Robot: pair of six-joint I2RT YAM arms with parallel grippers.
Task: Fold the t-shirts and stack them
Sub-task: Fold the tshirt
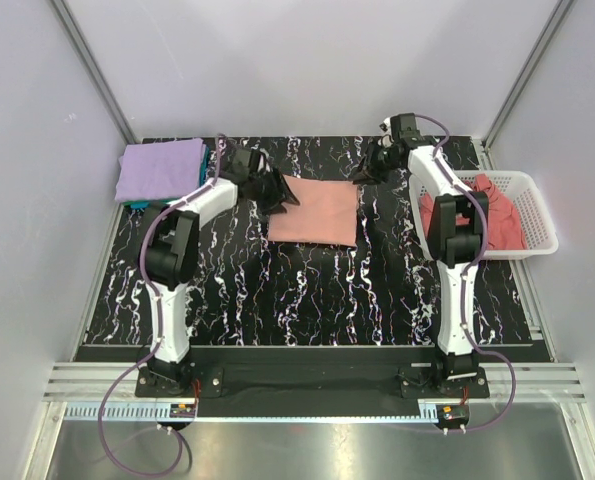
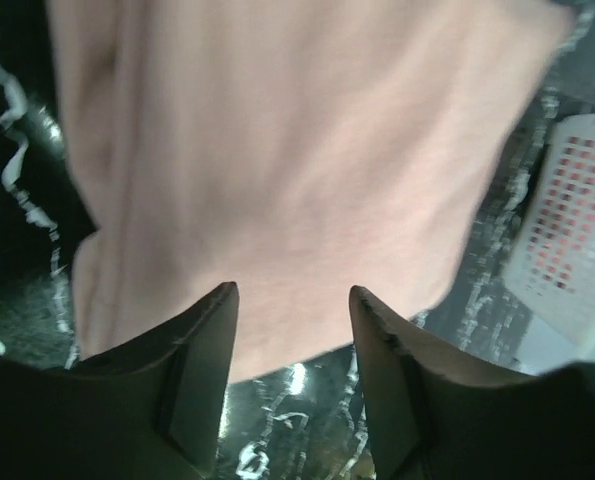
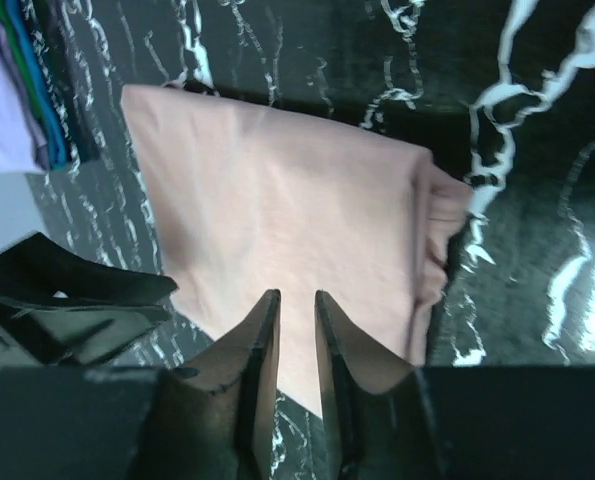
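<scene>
A salmon-pink t-shirt (image 1: 314, 210) lies folded into a rectangle on the black marbled table (image 1: 307, 300). My left gripper (image 1: 282, 192) hovers at the shirt's left edge. In the left wrist view its jaws stand open (image 2: 292, 295) over the pink cloth (image 2: 277, 150), with nothing between them. My right gripper (image 1: 367, 170) is off the shirt's far right corner. Its jaws (image 3: 297, 298) are only narrowly apart above the shirt (image 3: 287, 220) and hold nothing. A folded lavender t-shirt (image 1: 160, 170) rests on a teal one (image 3: 39, 90) at the far left.
A white lattice basket (image 1: 533, 215) sits at the table's right edge with crumpled rose-pink t-shirts (image 1: 492, 215) inside. It also shows in the left wrist view as the basket (image 2: 572, 230). The left gripper's dark fingers (image 3: 77, 300) show in the right wrist view.
</scene>
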